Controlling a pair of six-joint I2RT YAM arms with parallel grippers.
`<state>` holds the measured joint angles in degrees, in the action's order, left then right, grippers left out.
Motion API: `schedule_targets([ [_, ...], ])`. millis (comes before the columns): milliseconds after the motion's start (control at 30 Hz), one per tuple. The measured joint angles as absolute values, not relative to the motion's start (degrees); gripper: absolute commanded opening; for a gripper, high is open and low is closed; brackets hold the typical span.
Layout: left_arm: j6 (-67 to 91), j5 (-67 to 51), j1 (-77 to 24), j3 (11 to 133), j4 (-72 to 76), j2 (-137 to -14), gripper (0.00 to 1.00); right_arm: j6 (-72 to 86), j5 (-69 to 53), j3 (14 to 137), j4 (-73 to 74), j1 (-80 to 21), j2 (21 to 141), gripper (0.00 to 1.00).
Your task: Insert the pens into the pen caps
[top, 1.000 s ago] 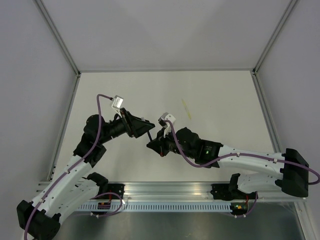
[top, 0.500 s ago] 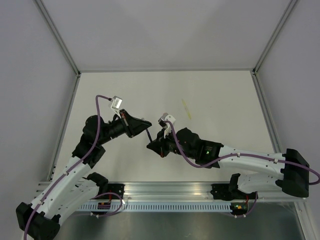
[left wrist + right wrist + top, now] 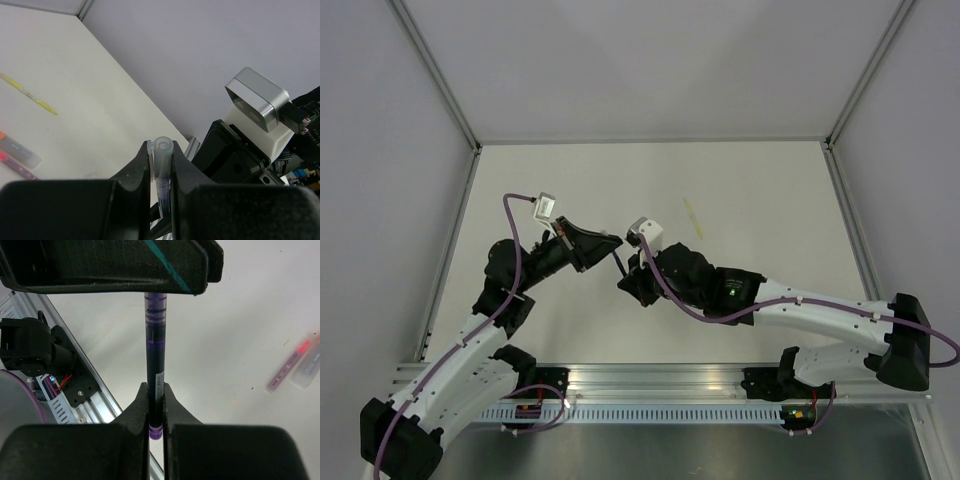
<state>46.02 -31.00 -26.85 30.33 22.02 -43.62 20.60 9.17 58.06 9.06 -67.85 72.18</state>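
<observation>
Black left hand (image 3: 616, 247) opposite right hand (image 3: 624, 287)

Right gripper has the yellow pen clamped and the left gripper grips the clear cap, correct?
Not quite. The right wrist view shows the right gripper clamped on a purple pen, not the yellow one. The yellow pen lies loose on the table. The left gripper does grip the clear cap.

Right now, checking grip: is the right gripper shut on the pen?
Shut: the right gripper pinches the purple pen with no gap showing.
</observation>
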Motion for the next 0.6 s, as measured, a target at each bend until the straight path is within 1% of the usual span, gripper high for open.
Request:
schedule_targets([
  [33,46.09,-31.07,-26.70,30.33,22.50,-43.88,0.14,20.38,9.15,58.70,9.65,-67.70,72.60,0.00],
  [100,46.09,-31.05,-26.68,30.39,22.50,-44.10,0.23,19.99,9.04,59.51,10.76,-67.48,73.25,0.00],
  [133,46.02,-31.07,-26.68,30.46,22.00,-44.01,0.33,19.88,8.69,59.55,10.90,-67.46,73.52,0.00],
  [200,46.00,-32.29,-26.92,30.96,18.96,-43.59,0.42,19.73,7.81,59.55,9.13,-67.22,74.04,0.00],
  [233,45.95,-33.21,-27.31,30.96,17.56,-43.53,0.50,19.70,7.40,59.57,7.11,-67.00,74.15,0.00],
  [333,46.00,-33.98,-27.81,31.59,13.45,-43.40,0.55,19.77,6.09,59.24,3.75,-66.70,74.00,0.00],
  [533,45.84,-35.94,-27.99,34.04,11.35,-42.94,0.66,20.34,3.95,55.27,-0.60,-66.61,72.69,0.00],
  [600,45.71,-36.58,-28.01,34.35,11.14,-42.37,0.67,20.78,3.09,53.41,-1.58,-66.57,71.26,0.00],
])
